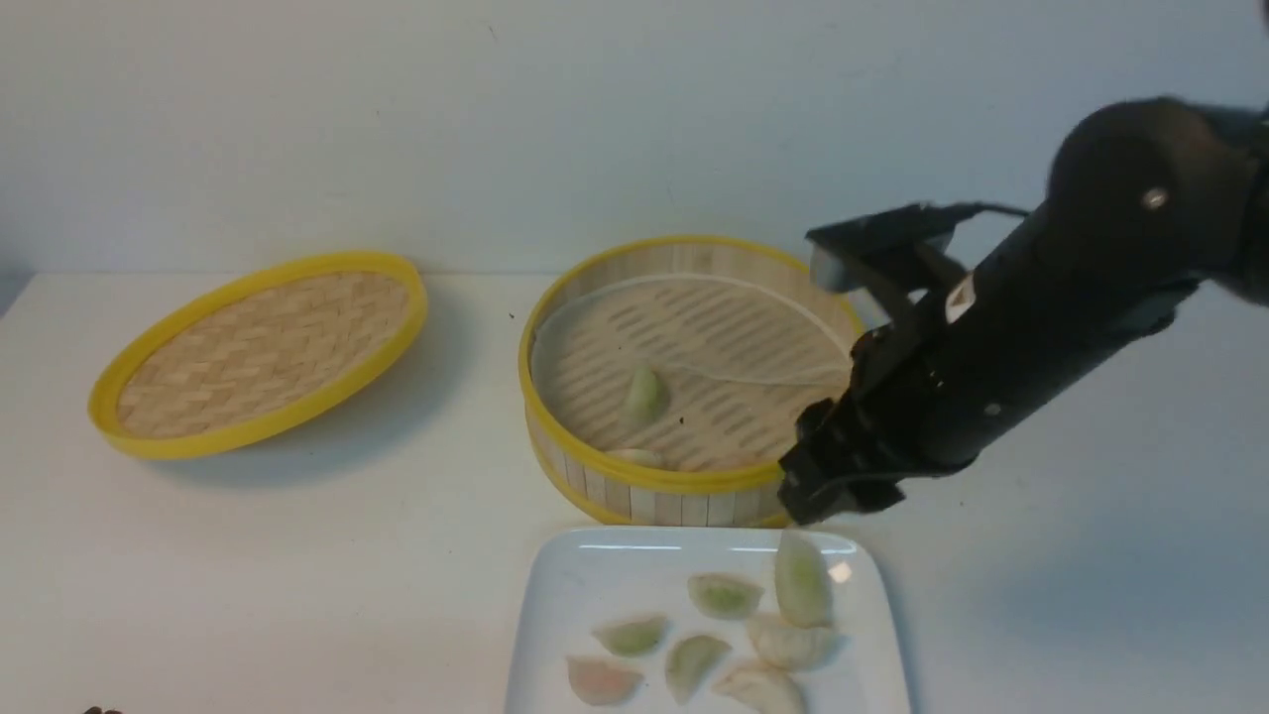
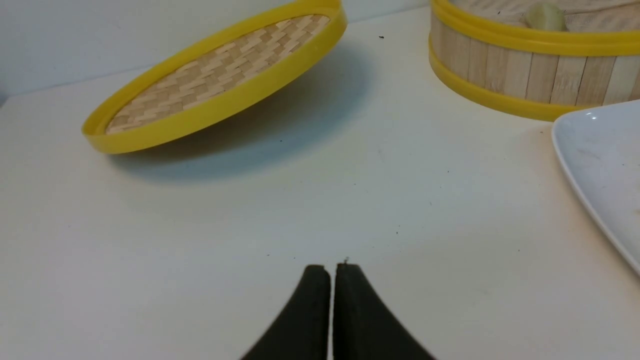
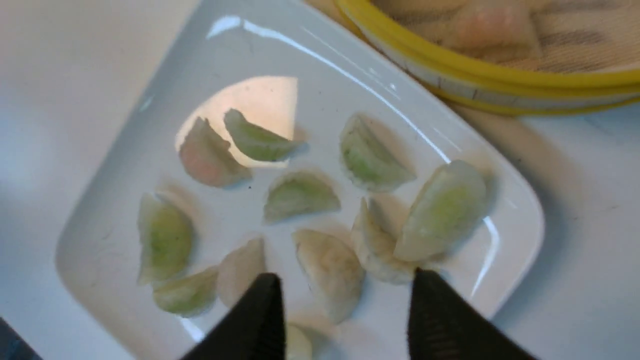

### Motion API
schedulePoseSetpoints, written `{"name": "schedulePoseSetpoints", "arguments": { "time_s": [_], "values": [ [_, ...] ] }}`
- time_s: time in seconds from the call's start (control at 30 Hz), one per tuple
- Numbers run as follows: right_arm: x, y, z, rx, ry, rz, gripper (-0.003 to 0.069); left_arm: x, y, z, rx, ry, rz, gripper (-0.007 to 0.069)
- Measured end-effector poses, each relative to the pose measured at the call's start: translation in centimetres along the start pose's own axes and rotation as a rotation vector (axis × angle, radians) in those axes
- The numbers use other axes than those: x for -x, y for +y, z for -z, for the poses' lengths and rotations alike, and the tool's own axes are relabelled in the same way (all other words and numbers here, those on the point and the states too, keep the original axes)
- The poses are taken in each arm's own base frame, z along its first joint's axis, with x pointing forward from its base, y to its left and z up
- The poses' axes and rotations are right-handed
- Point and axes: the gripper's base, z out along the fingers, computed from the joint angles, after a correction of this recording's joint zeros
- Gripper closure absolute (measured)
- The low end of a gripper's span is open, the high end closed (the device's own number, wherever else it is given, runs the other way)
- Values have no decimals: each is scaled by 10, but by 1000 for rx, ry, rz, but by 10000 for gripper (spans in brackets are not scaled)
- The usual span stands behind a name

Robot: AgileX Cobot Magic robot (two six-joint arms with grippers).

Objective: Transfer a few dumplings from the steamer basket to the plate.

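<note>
Right gripper, seemingly empty, above plate

you're looking at a plain white table with three things on it: a shallow round woven bamboo lid with a yellow rim, tilted, at the left; a deep round bamboo steamer basket mid-table; and a glossy white square plate just in front of the basket.

Open table between lid and steamer basket, plate seemingly crowded
</note>
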Motion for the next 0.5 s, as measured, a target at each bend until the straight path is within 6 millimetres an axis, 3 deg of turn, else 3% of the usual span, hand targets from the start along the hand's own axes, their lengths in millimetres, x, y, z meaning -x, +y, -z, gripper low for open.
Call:
{"name": "schedulePoseSetpoints", "arguments": {
  "time_s": [0.07, 0.13, 0.2, 0.23, 0.27, 0.33, 0.37, 0.4, 0.5],
  "values": [
    [-5, 7, 36, -22, -90, 15, 579, 0, 0, 0, 0, 0, 0, 631],
    [-15, 14, 74, -44, -197, 26, 641, 0, 0, 0, 0, 0, 0, 631],
    [-27, 21, 109, -59, -304, 36, 662, 0, 0, 0, 0, 0, 0, 631],
    [-29, 22, 113, -61, -317, 37, 662, 0, 0, 0, 0, 0, 0, 631],
    [-44, 27, 141, -66, -425, 42, 669, 0, 0, 0, 0, 0, 0, 631],
    [-68, 34, 171, -63, -554, 42, 672, 0, 0, 0, 0, 0, 0, 631],
    [-85, 37, 184, -57, -623, 35, 672, 0, 0, 0, 0, 0, 0, 631],
    [-88, 37, 185, -57, -634, 35, 672, 0, 0, 0, 0, 0, 0, 631],
    [-136, 39, 197, -58, -769, 42, 673, 0, 0, 0, 0, 0, 0, 631]
  ]
}}
